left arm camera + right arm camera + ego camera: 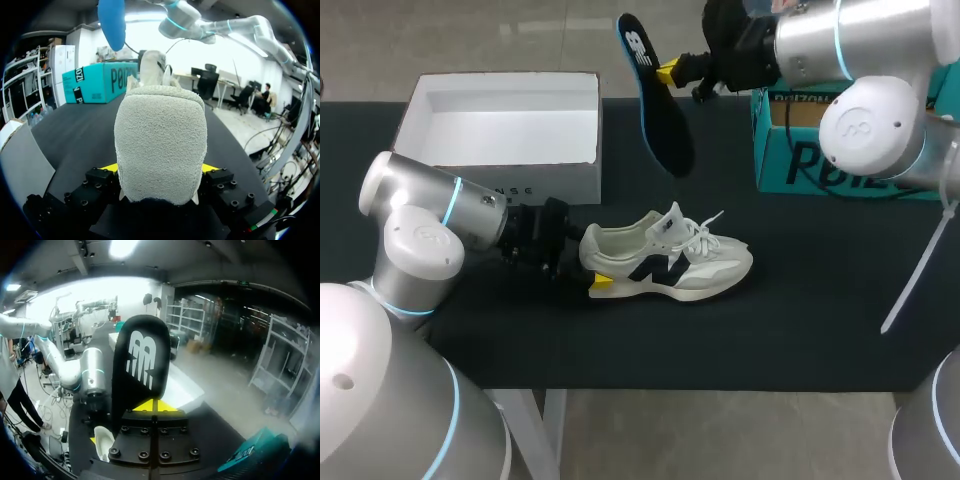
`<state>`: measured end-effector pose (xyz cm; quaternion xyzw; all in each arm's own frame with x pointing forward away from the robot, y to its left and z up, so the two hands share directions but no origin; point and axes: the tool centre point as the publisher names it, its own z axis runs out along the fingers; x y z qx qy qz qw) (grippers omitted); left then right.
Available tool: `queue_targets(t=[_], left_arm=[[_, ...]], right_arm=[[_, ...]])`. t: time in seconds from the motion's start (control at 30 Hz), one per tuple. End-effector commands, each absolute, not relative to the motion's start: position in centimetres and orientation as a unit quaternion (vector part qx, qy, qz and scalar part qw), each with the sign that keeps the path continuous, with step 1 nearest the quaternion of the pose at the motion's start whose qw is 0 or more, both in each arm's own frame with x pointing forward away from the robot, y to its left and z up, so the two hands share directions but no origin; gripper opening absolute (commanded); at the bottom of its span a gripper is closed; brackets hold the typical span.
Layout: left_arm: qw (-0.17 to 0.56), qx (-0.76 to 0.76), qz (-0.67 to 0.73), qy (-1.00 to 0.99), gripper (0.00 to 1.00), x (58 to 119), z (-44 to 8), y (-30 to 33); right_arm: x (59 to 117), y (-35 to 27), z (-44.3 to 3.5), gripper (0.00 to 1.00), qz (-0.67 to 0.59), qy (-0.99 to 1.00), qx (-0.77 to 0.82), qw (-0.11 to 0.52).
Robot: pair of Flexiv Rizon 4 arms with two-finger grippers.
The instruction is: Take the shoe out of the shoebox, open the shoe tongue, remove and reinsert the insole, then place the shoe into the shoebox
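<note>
The left arm (pixel 420 235) sits nearest, and the left fingers (pixel 603 282) grip the shoe (pixel 685 268) by its heel, 1 finger on each side. The shoe stands upright on the tabletop (pixel 800 330), toe pointing away from them. The open white shoebox (pixel 520 186) lies behind them. Further right, the right fingers (pixel 667 72) pinch the dark insole (pixel 660 105), held in the air above the shoe, with a teal box (pixel 800 160) near them.

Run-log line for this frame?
insole out of shoe | left gripper shut on shoe heel, on table | right gripper holds insole in air | shoebox open
</note>
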<state>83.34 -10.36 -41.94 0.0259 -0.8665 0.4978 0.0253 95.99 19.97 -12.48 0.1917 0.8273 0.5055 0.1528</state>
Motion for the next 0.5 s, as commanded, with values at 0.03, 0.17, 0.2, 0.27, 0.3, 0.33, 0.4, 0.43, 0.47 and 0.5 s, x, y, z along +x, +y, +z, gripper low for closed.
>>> queue_targets(t=[0.03,0.17,0.2,0.27,0.3,0.33,0.4,0.43,0.47,0.5], left_arm=[[0.025,0.026,0.497,-0.867,0.00,83.3,-41.9,-10.4],[0.025,0.026,0.497,-0.867,0.00,83.3,-41.9,-10.4],[0.025,0.026,0.497,-0.867,0.00,83.3,-41.9,-10.4],[0.025,0.026,0.497,-0.867,0.00,83.3,-41.9,-10.4],[0.025,0.026,0.497,-0.867,0.00,83.3,-41.9,-10.4],[0.025,0.026,0.497,-0.867,0.00,83.3,-41.9,-10.4],[0.025,0.026,0.497,-0.867,0.00,83.3,-41.9,-10.4],[0.025,0.026,0.497,-0.867,0.00,83.3,-41.9,-10.4],[0.025,0.026,0.497,-0.867,0.00,83.3,-41.9,-10.4],[0.025,0.026,0.497,-0.867,0.00,83.3,-41.9,-10.4]], right_arm=[[94.5,19.6,-12.3,0.00,0.501,0.812,0.230,0.194],[94.1,19.2,-11.5,0.00,0.496,0.799,0.260,0.220],[94.0,19.1,-11.3,0.00,0.493,0.797,0.265,0.226],[94.0,18.9,-10.9,0.00,0.496,0.794,0.270,0.227],[94.1,18.8,-10.7,0.00,0.502,0.788,0.275,0.226],[94.3,18.7,-10.4,0.00,0.505,0.786,0.279,0.225],[94.4,18.7,-10.1,0.00,0.505,0.786,0.278,0.226],[94.4,18.7,-10.1,0.00,0.505,0.786,0.278,0.226],[94.4,18.7,-10.1,0.00,0.505,0.786,0.278,0.226],[94.4,18.7,-10.1,0.00,0.505,0.786,0.278,0.226]])
